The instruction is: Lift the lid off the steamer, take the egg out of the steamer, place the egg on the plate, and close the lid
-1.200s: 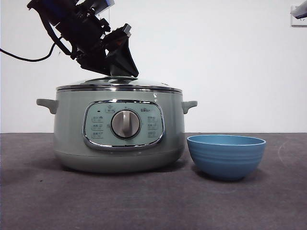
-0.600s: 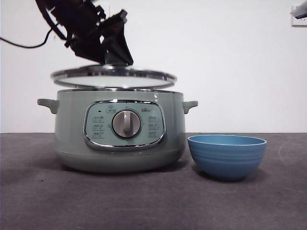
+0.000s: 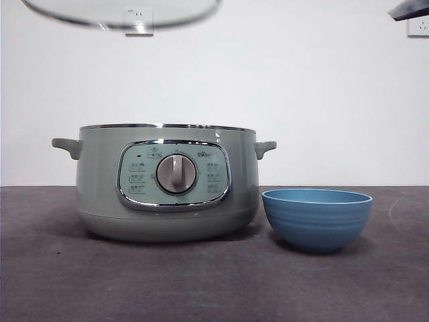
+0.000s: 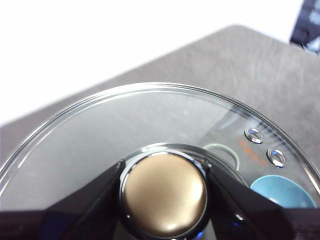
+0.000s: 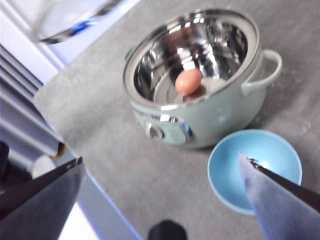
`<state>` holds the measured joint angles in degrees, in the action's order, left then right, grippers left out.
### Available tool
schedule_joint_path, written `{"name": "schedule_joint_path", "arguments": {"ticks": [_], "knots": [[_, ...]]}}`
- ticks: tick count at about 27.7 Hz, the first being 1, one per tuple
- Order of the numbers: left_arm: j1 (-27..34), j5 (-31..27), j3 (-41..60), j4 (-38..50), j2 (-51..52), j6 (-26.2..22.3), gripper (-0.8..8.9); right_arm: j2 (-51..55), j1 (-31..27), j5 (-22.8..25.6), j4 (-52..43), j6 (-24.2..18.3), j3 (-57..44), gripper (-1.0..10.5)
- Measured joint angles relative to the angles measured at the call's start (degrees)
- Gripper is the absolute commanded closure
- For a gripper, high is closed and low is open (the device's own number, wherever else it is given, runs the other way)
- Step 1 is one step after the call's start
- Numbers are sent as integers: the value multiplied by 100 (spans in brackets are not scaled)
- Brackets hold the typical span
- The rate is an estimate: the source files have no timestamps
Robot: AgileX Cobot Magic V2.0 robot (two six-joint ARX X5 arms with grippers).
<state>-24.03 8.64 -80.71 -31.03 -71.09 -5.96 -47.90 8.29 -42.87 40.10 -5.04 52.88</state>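
The sage-green steamer (image 3: 166,181) stands open on the table, its steel inside showing in the right wrist view (image 5: 195,75). A brown egg (image 5: 188,81) lies inside it. My left gripper (image 4: 164,187) is shut on the lid's knob (image 4: 165,192) and holds the glass lid (image 4: 125,130) high above the pot. Only the lid's lower edge (image 3: 120,17) shows at the top of the front view. The blue plate (image 3: 316,218) stands right of the steamer, also in the right wrist view (image 5: 252,167). My right gripper (image 5: 165,200) is open, high above the table near the plate.
The dark grey table (image 3: 214,282) runs to a white wall behind. A black tip of the right arm (image 3: 409,9) shows at the top right corner of the front view. A wall socket (image 3: 419,25) sits behind it.
My left gripper has lifted the lid up and to the left off the steamer, from resting on the rim to nearly out of the top of the front view. The steamer and plate have not moved.
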Motion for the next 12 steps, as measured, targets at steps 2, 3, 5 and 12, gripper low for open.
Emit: {"name": "schedule_joint_path", "arguments": {"ticks": [2, 3, 5, 12], "knots": [[0, -103, -2, -306, 439, 0, 822, -94, 0, -2, -295, 195, 0, 410], [0, -155, -2, -439, 612, 2, 822, -149, 0, -2, -407, 278, 0, 410], [0, -260, -2, -702, 922, 2, 822, -267, 0, -2, -603, 428, 0, 410], [0, -645, -2, -1554, 1939, 103, 822, -846, 326, 315, -1034, 831, 131, 411]]}}
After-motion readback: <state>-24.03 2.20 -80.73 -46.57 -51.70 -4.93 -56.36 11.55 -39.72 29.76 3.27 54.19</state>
